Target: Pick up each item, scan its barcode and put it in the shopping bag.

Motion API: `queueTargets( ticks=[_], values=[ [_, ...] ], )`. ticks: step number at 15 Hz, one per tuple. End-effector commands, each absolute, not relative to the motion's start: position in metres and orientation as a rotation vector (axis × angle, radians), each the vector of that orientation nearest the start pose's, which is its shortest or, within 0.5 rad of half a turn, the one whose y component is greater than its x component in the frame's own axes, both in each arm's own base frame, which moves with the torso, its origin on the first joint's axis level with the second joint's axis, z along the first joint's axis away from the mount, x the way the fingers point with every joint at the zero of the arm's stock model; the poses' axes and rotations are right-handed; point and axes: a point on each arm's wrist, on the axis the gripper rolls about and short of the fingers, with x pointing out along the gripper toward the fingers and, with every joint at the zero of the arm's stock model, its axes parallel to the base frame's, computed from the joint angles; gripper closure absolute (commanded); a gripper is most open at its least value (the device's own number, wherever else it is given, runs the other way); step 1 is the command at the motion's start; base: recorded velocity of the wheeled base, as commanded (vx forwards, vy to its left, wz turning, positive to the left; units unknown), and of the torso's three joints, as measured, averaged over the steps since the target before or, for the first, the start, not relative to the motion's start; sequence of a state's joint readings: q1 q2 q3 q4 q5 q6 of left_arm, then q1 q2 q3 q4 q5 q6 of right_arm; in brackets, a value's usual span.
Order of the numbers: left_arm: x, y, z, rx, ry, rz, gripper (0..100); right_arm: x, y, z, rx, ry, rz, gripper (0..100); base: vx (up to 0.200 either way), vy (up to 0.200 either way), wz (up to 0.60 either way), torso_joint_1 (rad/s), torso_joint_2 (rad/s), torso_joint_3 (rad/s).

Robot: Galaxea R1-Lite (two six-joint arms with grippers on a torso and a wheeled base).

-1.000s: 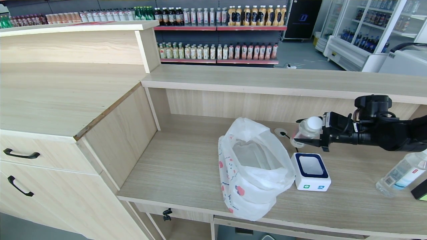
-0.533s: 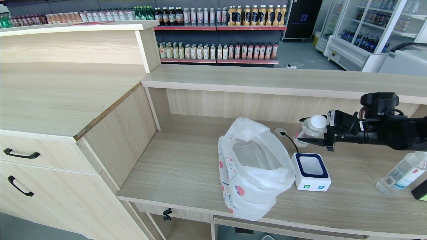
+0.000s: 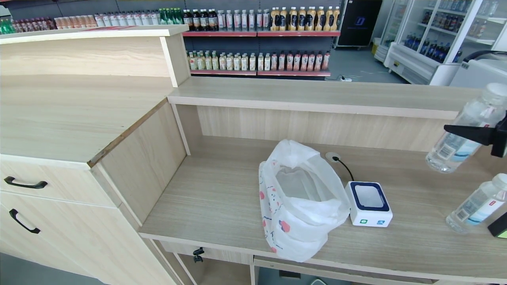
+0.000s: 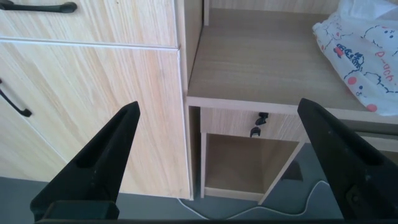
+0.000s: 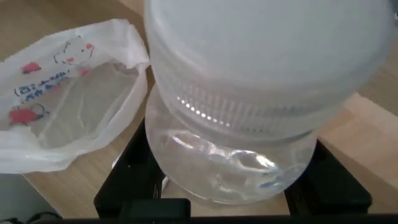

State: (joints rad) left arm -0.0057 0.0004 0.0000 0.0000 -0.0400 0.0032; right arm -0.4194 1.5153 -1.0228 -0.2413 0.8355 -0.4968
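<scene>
Right hand point(image 3: 461, 131) clamped around the bottle point(image 3: 473, 114), which is tilted, cap uppermost. Scanner point(image 3: 368, 202) lies below the hand, well apart, bag-side point(image 3: 301, 198). You should lower slowly and turn the barcode label toward the scanner window. Left hand point(image 4: 217, 109) hangs wide open.

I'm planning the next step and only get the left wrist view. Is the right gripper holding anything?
Observer: Yes. The right gripper is shut on a clear bottle, held tilted above the counter.
Operator: Is it over the scanner?
Observer: No. The scanner sits on the counter to the robot's left of that bottle, right beside the shopping bag.
Operator: Anything else waiting?
Observer: A second bottle stands on the counter at the robot's far right.
</scene>
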Motion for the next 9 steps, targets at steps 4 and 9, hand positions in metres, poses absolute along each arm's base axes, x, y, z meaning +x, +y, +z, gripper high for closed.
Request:
queueTargets(
  ticks=[4, 9],
  values=[
    [-0.023, -0.001, 0.076, 0.003, 0.001, -0.046, 0, 0.176, -0.067, 0.27, -0.053, 0.133, 0.15, 100, 0.0, 0.0, 0.0, 0.0, 0.0, 0.0],
    [-0.023, -0.001, 0.076, 0.003, 0.001, -0.046, 0, 0.177, -0.044, 0.264, -0.104, 0.149, -0.128, 100, 0.0, 0.0, 0.0, 0.0, 0.0, 0.0]
  ],
)
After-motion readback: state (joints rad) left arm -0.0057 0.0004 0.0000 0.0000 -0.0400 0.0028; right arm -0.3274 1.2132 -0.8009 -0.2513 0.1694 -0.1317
